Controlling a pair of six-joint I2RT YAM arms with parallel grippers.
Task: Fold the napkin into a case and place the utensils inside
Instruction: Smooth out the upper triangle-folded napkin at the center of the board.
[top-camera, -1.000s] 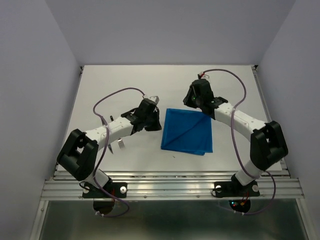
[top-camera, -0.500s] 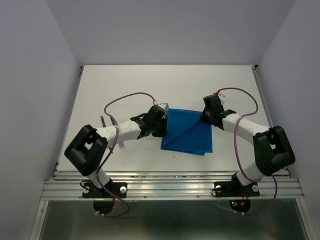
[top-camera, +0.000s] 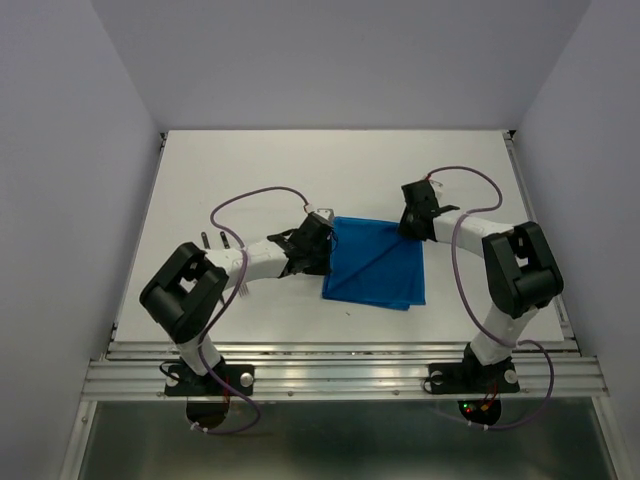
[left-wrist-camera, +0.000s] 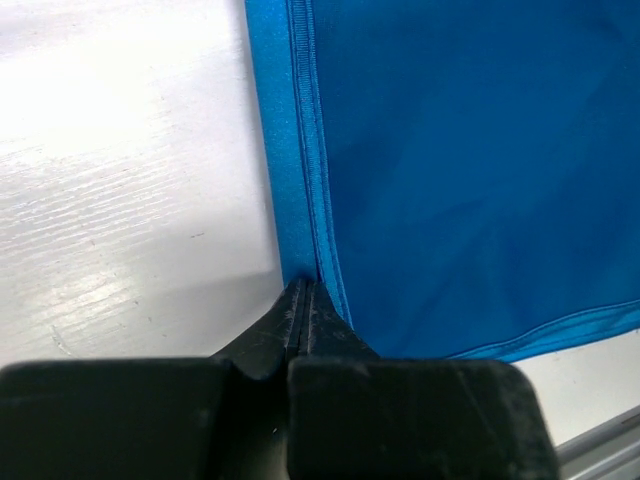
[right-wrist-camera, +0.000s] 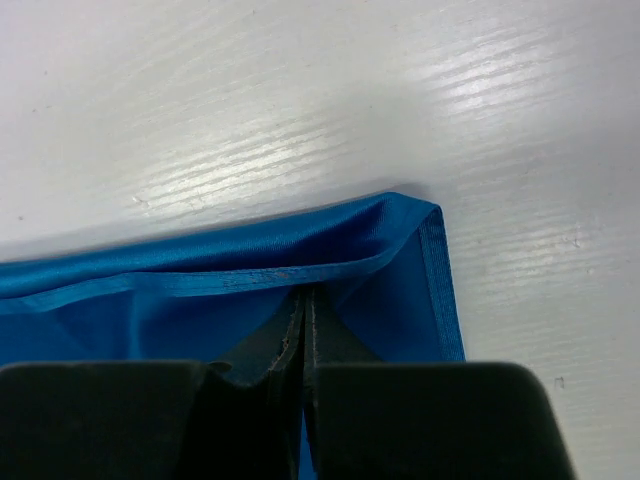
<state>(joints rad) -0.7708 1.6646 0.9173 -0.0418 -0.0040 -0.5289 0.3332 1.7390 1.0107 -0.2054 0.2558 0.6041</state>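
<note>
A bright blue napkin is shown lying flat on a white table. It is folded into a rough square and pinched partway along its left edge and near its far right corner by 2 black grippers.

Possible trouble is judged from left to right:
- **Left gripper:** Only the narrow stitched hem is caught at the very tips of the jaws. The thin cloth could be lost from the grip if it is pulled sharply.
- **Between the grippers:** The cloth could be stretched or creased askew if the 2 held spots are not carried at the same pace. A crooked case would then result.
- **Right gripper:** Only the upper layer's hem appears to be nipped, while the layer beneath is left on the table. The layers could be parted, and the existing fold undone, once that corner is lifted.

Positions are also given from left to right:
- **Left gripper:** It is set partway along the napkin's left edge, with its jaws fully closed on the hem of the left edge. The cloth is spread out to its right.
- **Napkin:** It lies between the 2 grippers and reaches from them toward the arm bases.
- **Right gripper:** It is set at the far right corner, with its jaws pressed together on the hem. In the right wrist view, the corner itself is seen just to the right of the tips.
</note>
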